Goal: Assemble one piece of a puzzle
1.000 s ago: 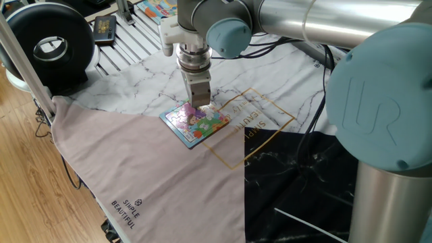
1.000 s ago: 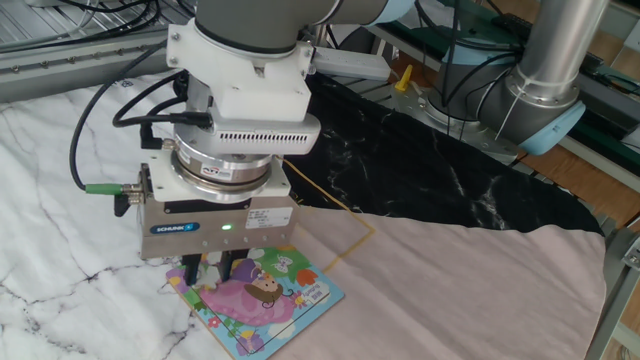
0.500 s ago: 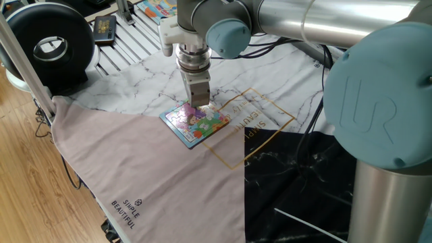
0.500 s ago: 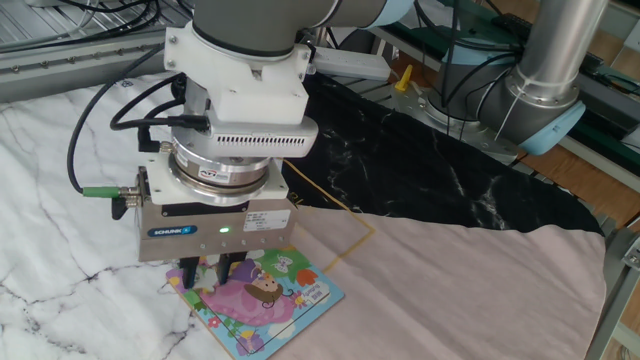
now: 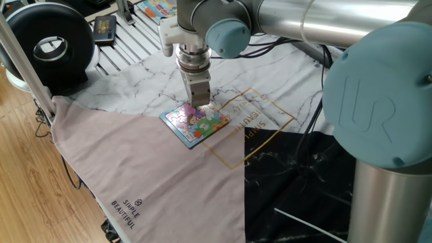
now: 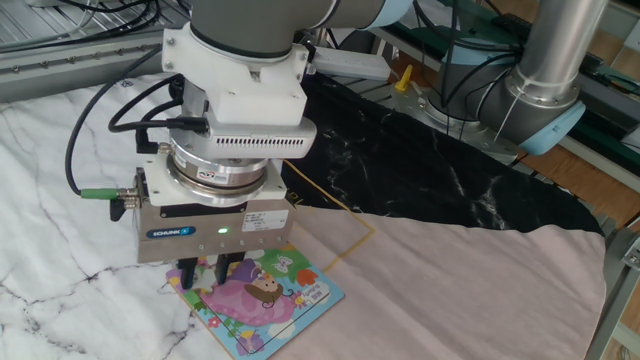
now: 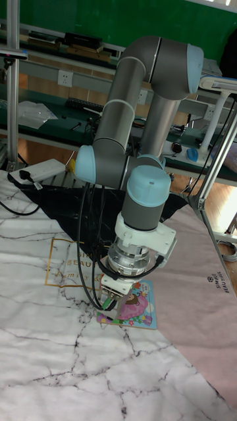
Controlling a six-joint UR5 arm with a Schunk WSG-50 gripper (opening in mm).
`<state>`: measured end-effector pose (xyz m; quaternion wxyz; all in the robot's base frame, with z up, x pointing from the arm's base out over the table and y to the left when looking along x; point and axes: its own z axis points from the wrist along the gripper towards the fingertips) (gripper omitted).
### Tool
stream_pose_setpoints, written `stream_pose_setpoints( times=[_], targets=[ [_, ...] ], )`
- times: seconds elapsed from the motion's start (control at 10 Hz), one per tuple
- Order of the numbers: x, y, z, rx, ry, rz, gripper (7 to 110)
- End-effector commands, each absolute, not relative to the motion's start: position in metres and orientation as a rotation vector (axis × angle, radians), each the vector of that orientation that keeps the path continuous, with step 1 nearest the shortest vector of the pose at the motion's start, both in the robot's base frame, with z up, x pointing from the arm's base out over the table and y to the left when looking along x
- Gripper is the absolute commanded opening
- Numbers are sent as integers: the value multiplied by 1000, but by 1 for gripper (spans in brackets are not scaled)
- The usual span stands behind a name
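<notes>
The puzzle [image 5: 196, 123] is a small blue-rimmed board with a pink and green cartoon picture, lying on the marble-print cloth. It also shows in the other fixed view as the puzzle [image 6: 265, 302] and in the tall fixed view as the puzzle [image 7: 134, 306]. My gripper [image 6: 206, 274] points straight down just above the board's far-left corner, its dark fingers [image 6: 186, 274] a little apart with a pale bit visible between them. From the side my gripper [image 5: 200, 102] hangs over the board's back edge. The gripper [image 7: 110, 302] hides that corner. I cannot pick out the piece apart from the board.
A pink cloth [image 5: 135, 175] and a black cloth [image 5: 297, 182] lie beside the marble print. A black round device [image 5: 47, 44], a small dark gadget [image 5: 104, 27] and another colourful board [image 5: 158, 8] sit at the back. The arm's big column [image 5: 385, 135] stands at right.
The gripper has stayed at the same height over the board. A pale bit seen between the fingers one second ago still shows there.
</notes>
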<state>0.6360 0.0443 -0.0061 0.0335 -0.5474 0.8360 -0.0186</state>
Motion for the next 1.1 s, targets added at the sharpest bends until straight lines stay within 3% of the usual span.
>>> stream_pose_setpoints(
  times=[0.0, 1.0],
  targets=[
    [638, 46, -5, -1691, 2556, -44, 7],
    [636, 46, -2, -1741, 2526, 4, 7]
  ],
)
